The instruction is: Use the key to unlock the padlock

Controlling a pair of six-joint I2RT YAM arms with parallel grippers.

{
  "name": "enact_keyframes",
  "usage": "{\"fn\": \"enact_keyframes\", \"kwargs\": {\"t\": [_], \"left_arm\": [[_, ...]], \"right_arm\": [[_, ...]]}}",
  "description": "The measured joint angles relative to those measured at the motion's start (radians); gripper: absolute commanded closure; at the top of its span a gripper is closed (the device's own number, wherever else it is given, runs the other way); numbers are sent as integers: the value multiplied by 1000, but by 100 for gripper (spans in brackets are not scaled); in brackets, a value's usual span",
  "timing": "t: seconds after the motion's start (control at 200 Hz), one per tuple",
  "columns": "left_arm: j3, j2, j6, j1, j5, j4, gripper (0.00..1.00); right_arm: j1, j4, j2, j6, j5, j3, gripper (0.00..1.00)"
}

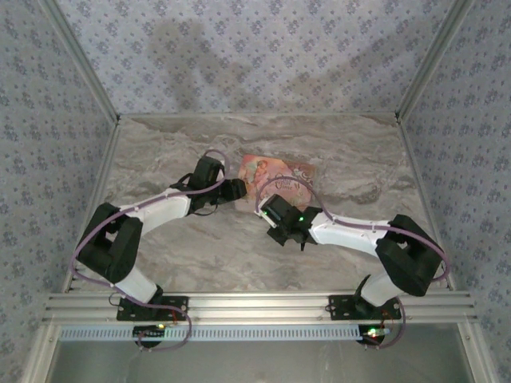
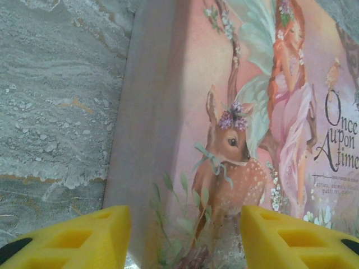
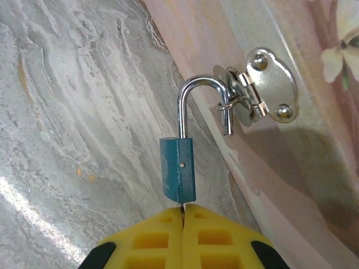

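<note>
Padlock [image 3: 178, 171], blue, shackle hooked through the hasp [image 3: 263, 92] of the pink box [image 3: 303, 168]; right claw [image 3: 183, 221] pinched shut on the key [image 3: 182, 208] in its base, left claw [image 2: 185, 219] half-spread astride the box; risk: a skewed pull could jam the shackle or wrench the key loose.

A flat pink cardboard picture box [image 1: 275, 177] lay far-centre on the grey marbled table [image 1: 200, 255]; the left gripper [image 2: 184, 230] straddled its left edge; at its near side, a small blue-and-silver metal padlock [image 3: 178, 171] hooked through the silver metal clasp [image 3: 263, 92]; a thin metal key [image 3: 183, 209] sat under the padlock, between the right gripper [image 3: 183, 221] fingers.
</note>
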Motion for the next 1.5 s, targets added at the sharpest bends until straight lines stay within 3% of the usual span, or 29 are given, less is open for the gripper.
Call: {"fn": "enact_keyframes", "kwargs": {"t": [0.285,1.504], "left_arm": [[0,5,-3,0,12,5,52],[0,5,-4,0,11,5,52]], "right_arm": [[0,1,-11,-18,-5,0,100],[11,54,-30,-181,21,-22,100]]}}
